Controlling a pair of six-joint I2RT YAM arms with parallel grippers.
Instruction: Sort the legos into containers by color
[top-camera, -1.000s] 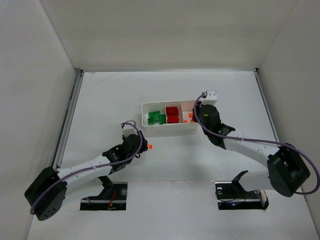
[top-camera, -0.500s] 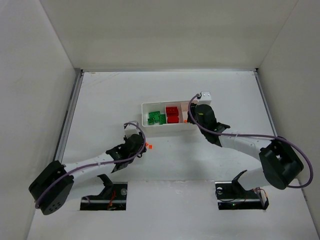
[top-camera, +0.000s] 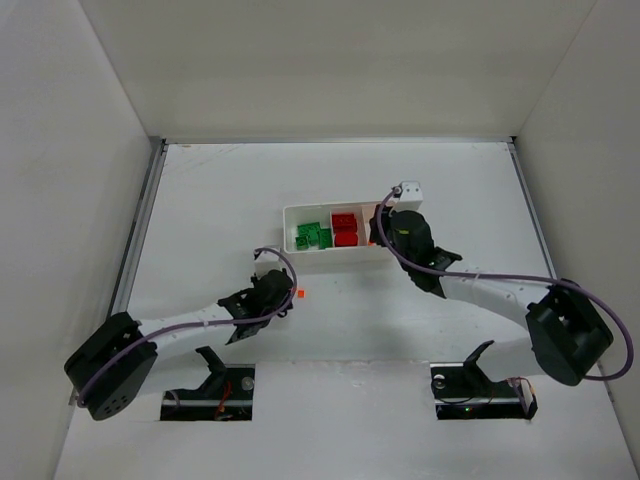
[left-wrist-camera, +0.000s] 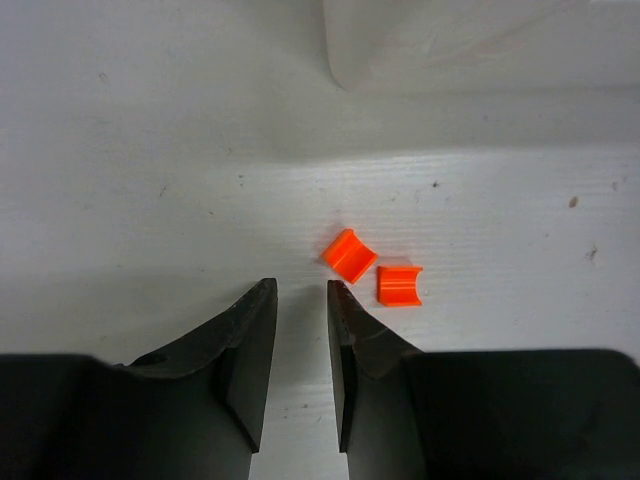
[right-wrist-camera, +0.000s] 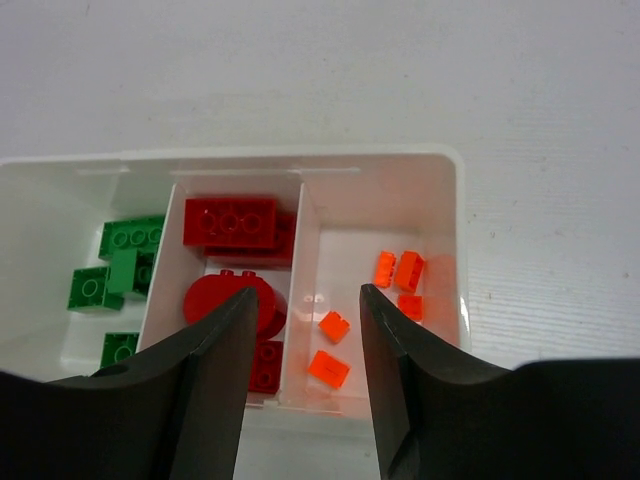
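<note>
1. Firstly, the left gripper has its black jaws partly open, with a clear gap between them, and they hold nothing.
2. Just past its tips and a little to their right, two tiny orange plastic bits lie loose on the table. They are near the front wall of the white rectangular plastic tray but outside it, and they lie just beside each other.
3. The right gripper hangs above the tray, its jaws about half apart and empty.
4. Inside the tray, green plastic bricks lie in the left compartment, red plastic bricks in the middle one, and small orange pieces in the right one.
5. The risk, as I judge it, is that the left jaws stand beside the loose bits, not around them. If they close here or push forward, they may grip only air or flick a bit away from the tray. If both are taken together, one may slip out.
</note>
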